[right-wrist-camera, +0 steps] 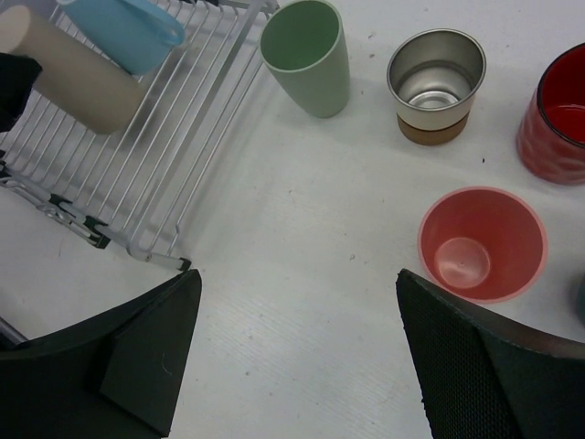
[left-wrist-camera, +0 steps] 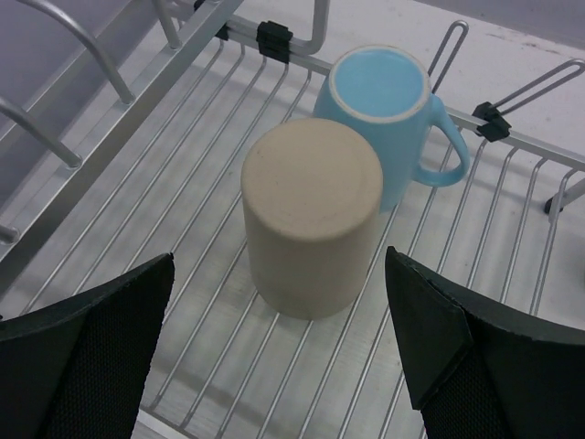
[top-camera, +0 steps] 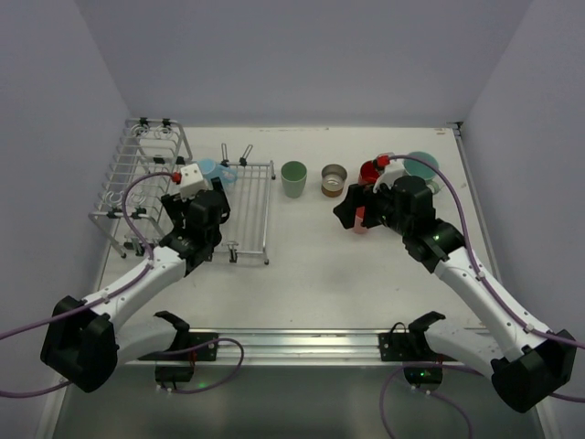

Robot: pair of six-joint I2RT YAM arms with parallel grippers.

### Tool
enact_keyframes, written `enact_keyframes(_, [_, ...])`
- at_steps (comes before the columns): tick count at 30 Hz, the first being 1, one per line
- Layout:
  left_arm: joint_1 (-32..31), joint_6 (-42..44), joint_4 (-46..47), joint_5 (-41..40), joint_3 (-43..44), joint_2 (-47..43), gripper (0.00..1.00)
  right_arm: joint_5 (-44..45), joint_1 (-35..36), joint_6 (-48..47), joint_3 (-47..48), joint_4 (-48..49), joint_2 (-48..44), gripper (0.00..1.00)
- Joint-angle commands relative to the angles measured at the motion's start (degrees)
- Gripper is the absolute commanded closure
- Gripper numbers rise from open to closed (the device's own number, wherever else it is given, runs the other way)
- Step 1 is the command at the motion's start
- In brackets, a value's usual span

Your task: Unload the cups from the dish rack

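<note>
Beneath the left end effector's (left-wrist-camera: 279,274) parted fingers (left-wrist-camera: 101,347), unseen overhead, stands a beige cup (left-wrist-camera: 311,219).

We see white table (top-camera: 311,274) carrying wire dish rack (top-camera: 256,212) at left. Right of rack, upright in row: pale green cup (right-wrist-camera: 306,57), metallic cup (right-wrist-camera: 435,82), red cup (right-wrist-camera: 558,114). Pink cup (right-wrist-camera: 482,242) stands nearer us, close to red cup. We spot teal cup (top-camera: 425,165) far right, partly hidden.

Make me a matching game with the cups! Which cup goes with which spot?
1 beige cup
2 blue mug
3 green cup
4 pink cup

A on the table beside the rack
B upside down on the rack
C on the table, by the red cup
D on the rack, with a handle

Pairs: 1-B, 2-D, 3-A, 4-C.
</note>
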Motion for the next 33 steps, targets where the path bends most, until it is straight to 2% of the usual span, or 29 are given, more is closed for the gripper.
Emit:
enact_keyframes(1, [1.68, 0.91, 7.83, -0.11, 1.83, 2.14, 0.0, -2.35, 0.13, 0.85, -0.42, 2.75, -0.37, 0.11])
enact_keyframes(21, [5.37, 8.12, 17.94, -0.18, 6.76, 15.94, 0.08, -4.37, 1.54, 0.58, 0.46, 2.31, 0.69, 0.11])
enact_keyframes(26, [5.72, 8.74, 17.77, -0.62, 7.46, 17.18, 0.17, -4.02, 1.8, 0.5, 0.55, 2.05, 0.43, 0.11])
enact_keyframes(29, [5.72, 7.86, 17.15, -0.36, 6.59, 16.83, 0.36, -4.46, 1.98, 0.67, 0.55, 2.22, 0.07, 0.11])
enact_keyframes(30, [5.64, 7.42, 16.89, 0.33, 6.15, 15.78, 0.46, -4.63, 1.89, 0.85, 0.64, 2.22, -0.1, 0.11])
enact_keyframes(33, [4.5, 5.92, 15.92, 3.06, 4.74, 13.15, 0.58, -5.68, 2.33, 1.46, 0.72, 2.92, -0.45, 0.11])
